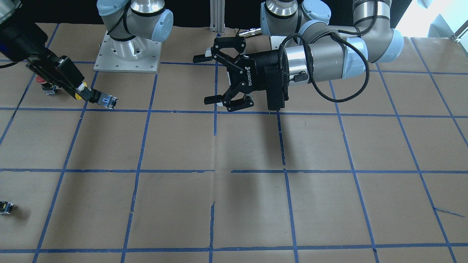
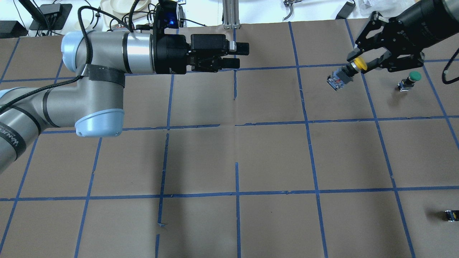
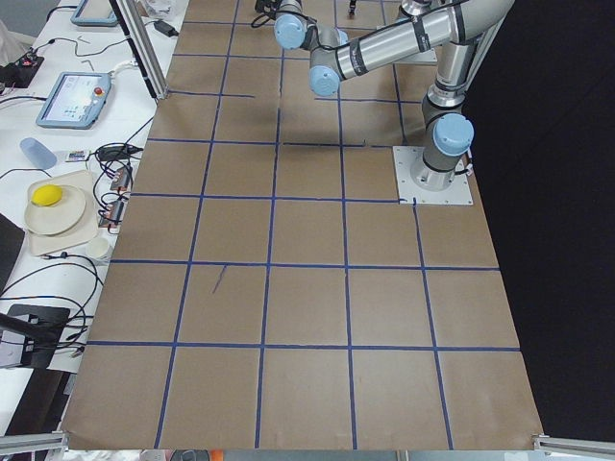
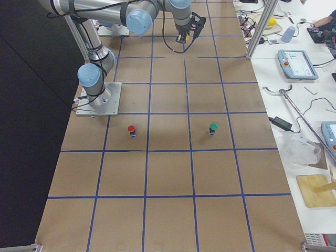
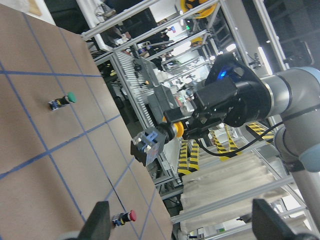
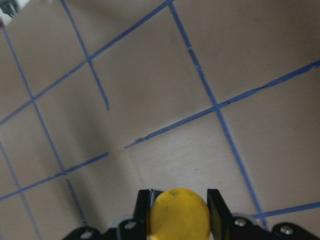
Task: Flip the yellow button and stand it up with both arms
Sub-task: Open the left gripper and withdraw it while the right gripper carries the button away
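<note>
My right gripper (image 2: pixel 358 64) is shut on the yellow cap of the yellow button (image 2: pixel 353 67). It holds the button off the table, tilted steeply with its body down. The grey-black switch body (image 2: pixel 337 79) points toward the table's middle. The front view shows the same grip (image 1: pixel 82 91) with the body (image 1: pixel 108 100) sticking out. In the right wrist view the yellow cap (image 6: pixel 180 212) sits between the pads. My left gripper (image 2: pixel 241 56) is open wide and empty, level above the table's middle (image 1: pixel 204 78), a good way from the button. Its wrist view shows the yellow button (image 5: pixel 170 131) ahead.
A green-capped button (image 2: pixel 412 78) stands just beyond my right gripper. A red-capped button (image 1: pixel 45 83) stands behind the right gripper in the front view. The small black part (image 2: pixel 451 215) at the top view's right edge is the red-capped button, its cap out of view.
</note>
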`<control>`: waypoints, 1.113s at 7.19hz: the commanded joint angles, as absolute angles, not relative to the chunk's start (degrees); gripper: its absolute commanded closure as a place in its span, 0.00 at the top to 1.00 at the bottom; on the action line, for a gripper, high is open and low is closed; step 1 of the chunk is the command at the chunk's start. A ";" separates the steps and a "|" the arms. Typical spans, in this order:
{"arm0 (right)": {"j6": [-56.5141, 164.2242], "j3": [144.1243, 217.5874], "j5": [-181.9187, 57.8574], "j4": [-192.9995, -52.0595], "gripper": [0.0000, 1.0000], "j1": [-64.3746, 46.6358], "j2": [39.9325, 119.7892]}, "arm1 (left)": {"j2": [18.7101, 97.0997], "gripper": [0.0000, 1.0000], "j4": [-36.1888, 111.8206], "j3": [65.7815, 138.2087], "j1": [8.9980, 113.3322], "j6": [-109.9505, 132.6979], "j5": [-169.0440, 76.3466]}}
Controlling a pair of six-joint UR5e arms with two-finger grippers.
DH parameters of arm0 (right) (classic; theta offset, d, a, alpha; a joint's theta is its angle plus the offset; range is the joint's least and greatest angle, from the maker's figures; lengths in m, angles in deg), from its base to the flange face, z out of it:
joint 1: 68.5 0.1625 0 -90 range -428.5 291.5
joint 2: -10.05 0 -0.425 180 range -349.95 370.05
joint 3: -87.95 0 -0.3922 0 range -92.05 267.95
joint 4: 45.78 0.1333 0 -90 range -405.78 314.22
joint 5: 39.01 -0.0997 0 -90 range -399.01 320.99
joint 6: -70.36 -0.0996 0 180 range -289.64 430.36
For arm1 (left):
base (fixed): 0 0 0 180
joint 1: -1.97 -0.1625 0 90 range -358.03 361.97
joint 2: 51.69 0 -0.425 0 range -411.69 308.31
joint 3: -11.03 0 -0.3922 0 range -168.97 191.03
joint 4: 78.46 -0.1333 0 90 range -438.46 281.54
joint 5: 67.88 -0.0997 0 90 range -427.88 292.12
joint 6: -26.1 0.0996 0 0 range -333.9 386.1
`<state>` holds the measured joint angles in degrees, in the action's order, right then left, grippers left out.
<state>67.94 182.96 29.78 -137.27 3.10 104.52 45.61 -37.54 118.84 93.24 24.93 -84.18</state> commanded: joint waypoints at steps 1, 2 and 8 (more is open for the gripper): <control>85.32 187.15 41.64 -143.12 0.08 1.04 102.79 | 42.63 1.00 -30.80 113.36 94.25 21.45 -100.16; 95.65 191.01 43.07 -150.47 0.08 -2.89 101.56 | 40.70 1.00 -22.47 109.94 95.65 21.45 -110.49; 118.93 202.54 43.17 -178.10 0.08 -15.93 93.83 | 37.43 1.00 11.26 100.86 95.57 24.87 -158.05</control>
